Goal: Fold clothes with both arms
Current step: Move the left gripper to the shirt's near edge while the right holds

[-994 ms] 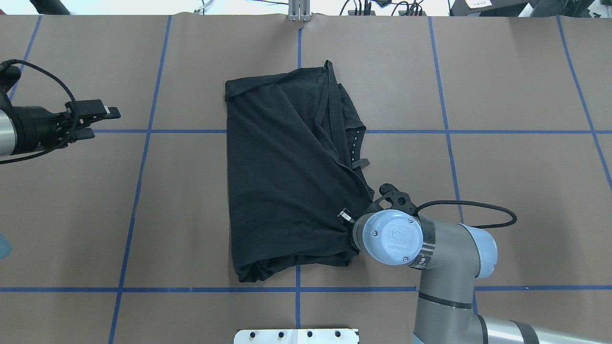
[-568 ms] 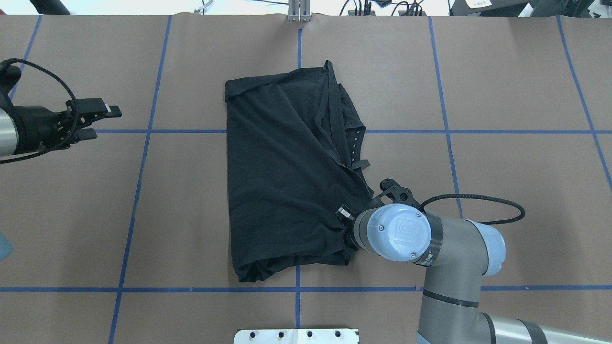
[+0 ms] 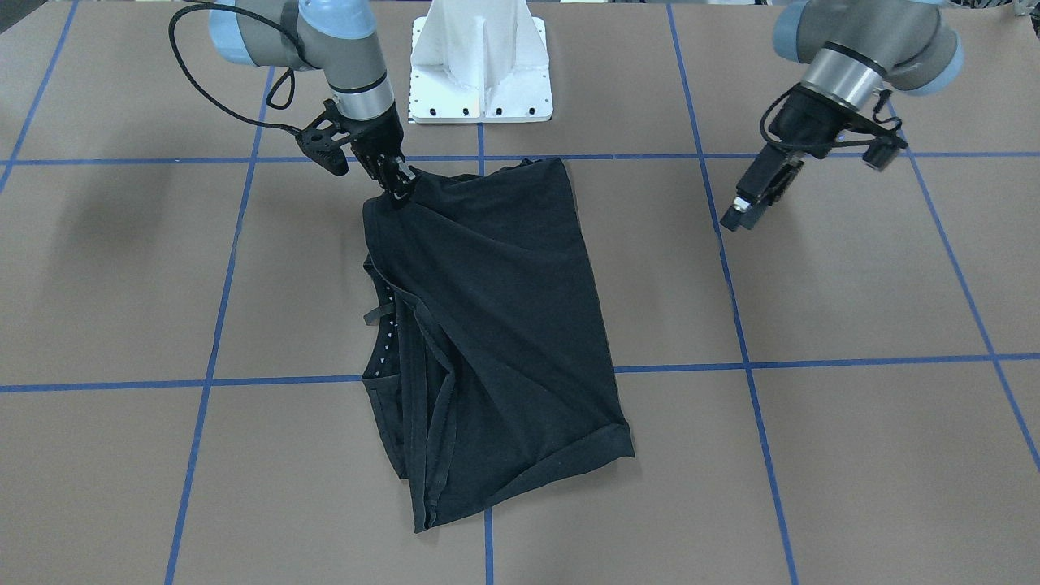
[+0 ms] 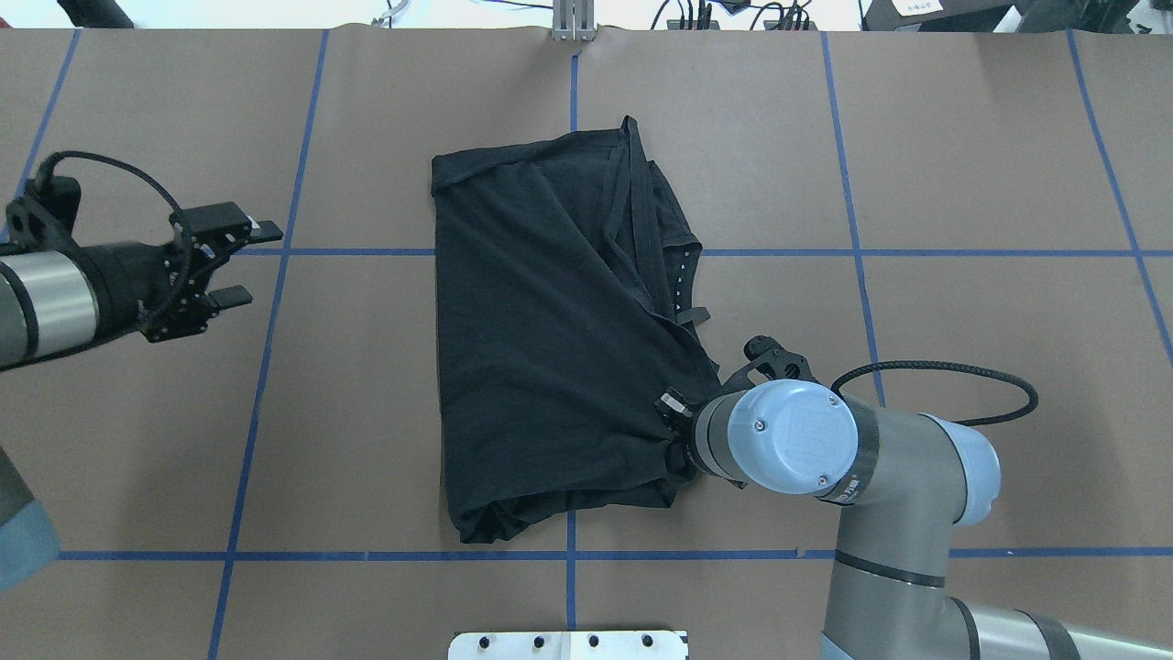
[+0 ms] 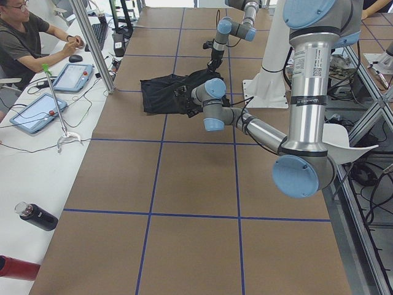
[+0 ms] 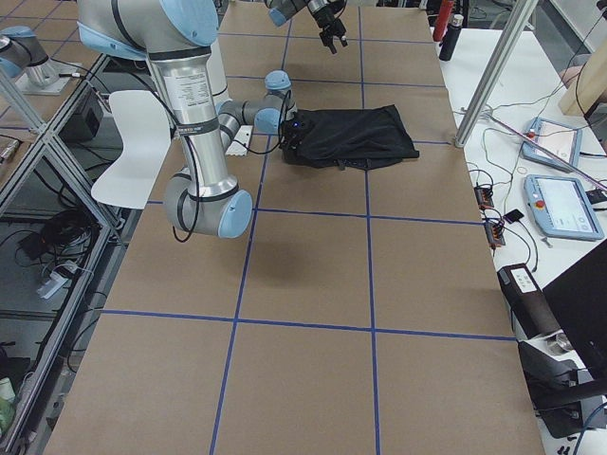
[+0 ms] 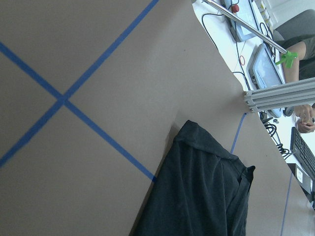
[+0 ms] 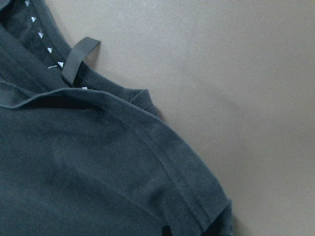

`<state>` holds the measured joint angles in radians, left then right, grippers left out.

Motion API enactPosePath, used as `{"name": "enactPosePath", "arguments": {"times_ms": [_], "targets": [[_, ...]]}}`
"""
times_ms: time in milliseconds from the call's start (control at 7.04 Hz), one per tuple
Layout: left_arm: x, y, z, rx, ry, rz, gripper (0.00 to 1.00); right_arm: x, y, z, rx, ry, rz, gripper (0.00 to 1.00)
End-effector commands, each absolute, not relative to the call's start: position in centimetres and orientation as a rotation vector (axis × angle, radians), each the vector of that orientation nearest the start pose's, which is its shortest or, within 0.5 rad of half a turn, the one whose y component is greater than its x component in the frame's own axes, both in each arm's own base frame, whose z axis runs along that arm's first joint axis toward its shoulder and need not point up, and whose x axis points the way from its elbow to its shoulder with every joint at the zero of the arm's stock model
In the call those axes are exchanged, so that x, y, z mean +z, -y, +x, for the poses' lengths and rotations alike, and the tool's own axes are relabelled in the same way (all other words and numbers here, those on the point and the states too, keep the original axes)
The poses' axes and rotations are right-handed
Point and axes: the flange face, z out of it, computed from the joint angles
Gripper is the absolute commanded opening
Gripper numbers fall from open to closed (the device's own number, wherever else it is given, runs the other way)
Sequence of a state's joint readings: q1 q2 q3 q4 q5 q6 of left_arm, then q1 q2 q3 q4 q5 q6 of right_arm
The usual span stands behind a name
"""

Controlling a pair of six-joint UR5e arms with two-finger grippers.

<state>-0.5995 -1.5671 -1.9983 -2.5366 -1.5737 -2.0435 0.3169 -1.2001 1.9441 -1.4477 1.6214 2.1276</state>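
The black T-shirt (image 4: 541, 330) lies folded lengthwise in the middle of the table, and its print is hidden. Small white marks show inside the collar (image 4: 678, 275) on its right side. My right gripper (image 4: 671, 423) is shut on the shirt's near right corner, low at the table; it also shows in the front-facing view (image 3: 400, 183). The right wrist view shows the shirt's collar (image 8: 162, 147) close up. My left gripper (image 4: 249, 261) is open and empty, above the table well left of the shirt. The left wrist view shows the shirt (image 7: 202, 196) from a distance.
Blue tape lines (image 4: 275, 252) divide the brown table into squares. The white pedestal base (image 3: 482, 65) stands at the near edge. A metal post (image 4: 573, 23) stands at the far edge. A person with tablets (image 5: 24, 37) sits beyond it, and bottles (image 5: 37, 216) lie on the side bench.
My left arm has moved right and nearer, toward the shirt, its gripper still open. My right arm has lifted slightly, still holding the shirt's corner.
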Motion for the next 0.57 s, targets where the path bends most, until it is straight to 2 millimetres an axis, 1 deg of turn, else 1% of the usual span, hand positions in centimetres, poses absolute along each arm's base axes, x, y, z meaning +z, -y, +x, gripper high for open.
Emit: {"name": "enactPosePath", "arguments": {"times_ms": [0, 142, 284, 426], "targets": [[31.4, 30.5, 37.5, -0.978, -1.360, -0.053, 1.00, 27.9, 29.7, -50.2, 0.781, 0.889, -0.187, 0.00], [30.7, 27.9, 41.1, -0.975, -1.277, -0.111, 1.00, 27.8, 29.6, -50.0, 0.779, 0.895, -0.190, 0.00], [31.1, 24.5, 44.0, -0.991, -1.249, -0.184, 1.00, 27.7, 29.5, -50.1, 0.777, 0.896, -0.191, 0.00], [30.6, 23.5, 45.3, -0.992, -1.253, -0.220, 1.00, 27.7, 29.5, -50.1, 0.775, 0.897, -0.192, 0.00]]}}
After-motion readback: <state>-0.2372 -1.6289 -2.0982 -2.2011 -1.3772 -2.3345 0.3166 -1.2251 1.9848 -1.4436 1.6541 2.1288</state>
